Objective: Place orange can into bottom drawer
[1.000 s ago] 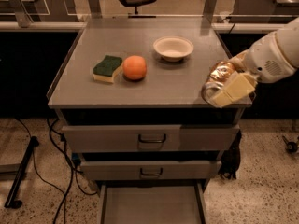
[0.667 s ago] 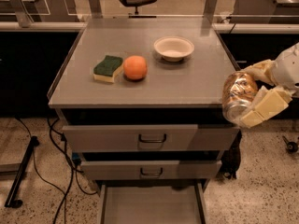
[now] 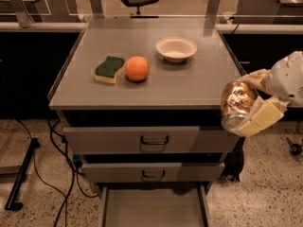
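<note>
Clenched on the can (image 3: 235,100), the tool (image 3: 246,105) hangs off the right front corner of the bench (image 3: 203,86), out over the floor (image 3: 279,193). One cream finger lies across the top of the can, the other presses up from below. Its white arm (image 3: 289,77) comes in from the right edge.

The can is tilted, silver end down and toward the drawers. It sits at about the height of the bench's front lip and the top drawer (image 3: 113,138), just beside that corner, and rests on nothing but the fingers.

Low down and to the left, the bottom drawer (image 3: 154,211) stands pulled out, a flat grey tray with thin side walls. The can is well above it and off to its right. The middle drawer (image 3: 113,172) and the top one are pushed in, each with a dark loop handle.

On the bench, well apart from the tool, a green and yellow sponge (image 3: 110,69) touches an orange (image 3: 137,68). A white bowl (image 3: 176,48) stands further back and to the right. Black cables (image 3: 64,174) trail over the floor at the left.
</note>
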Motion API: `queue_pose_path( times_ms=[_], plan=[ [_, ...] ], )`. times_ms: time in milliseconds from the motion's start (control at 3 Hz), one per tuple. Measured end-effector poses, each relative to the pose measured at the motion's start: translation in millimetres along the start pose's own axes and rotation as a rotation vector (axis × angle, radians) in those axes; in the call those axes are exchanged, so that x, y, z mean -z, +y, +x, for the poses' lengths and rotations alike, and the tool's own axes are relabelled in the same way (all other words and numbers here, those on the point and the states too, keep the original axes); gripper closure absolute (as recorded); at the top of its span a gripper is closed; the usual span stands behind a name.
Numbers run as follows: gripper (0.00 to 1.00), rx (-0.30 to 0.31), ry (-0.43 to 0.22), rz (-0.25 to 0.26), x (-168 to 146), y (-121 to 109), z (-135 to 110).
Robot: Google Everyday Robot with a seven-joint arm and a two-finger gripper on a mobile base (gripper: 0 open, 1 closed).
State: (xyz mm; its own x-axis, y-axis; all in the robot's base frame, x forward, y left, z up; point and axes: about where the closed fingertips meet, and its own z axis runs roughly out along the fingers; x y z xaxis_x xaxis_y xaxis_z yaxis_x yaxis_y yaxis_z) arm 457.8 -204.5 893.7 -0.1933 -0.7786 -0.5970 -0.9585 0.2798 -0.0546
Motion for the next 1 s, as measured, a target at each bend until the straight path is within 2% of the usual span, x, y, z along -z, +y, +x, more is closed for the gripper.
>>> queue_pose_path(
  times_ms=[333,667,1000],
  plan=[
    [1.0,0.018,-0.006,-0.047,-34,19,39],
    [1.0,-0.004,-0.029,-0.106,-81,49,93],
    [1.0,-0.01,-0.054,-0.134,-117,70,126]
  ],
)
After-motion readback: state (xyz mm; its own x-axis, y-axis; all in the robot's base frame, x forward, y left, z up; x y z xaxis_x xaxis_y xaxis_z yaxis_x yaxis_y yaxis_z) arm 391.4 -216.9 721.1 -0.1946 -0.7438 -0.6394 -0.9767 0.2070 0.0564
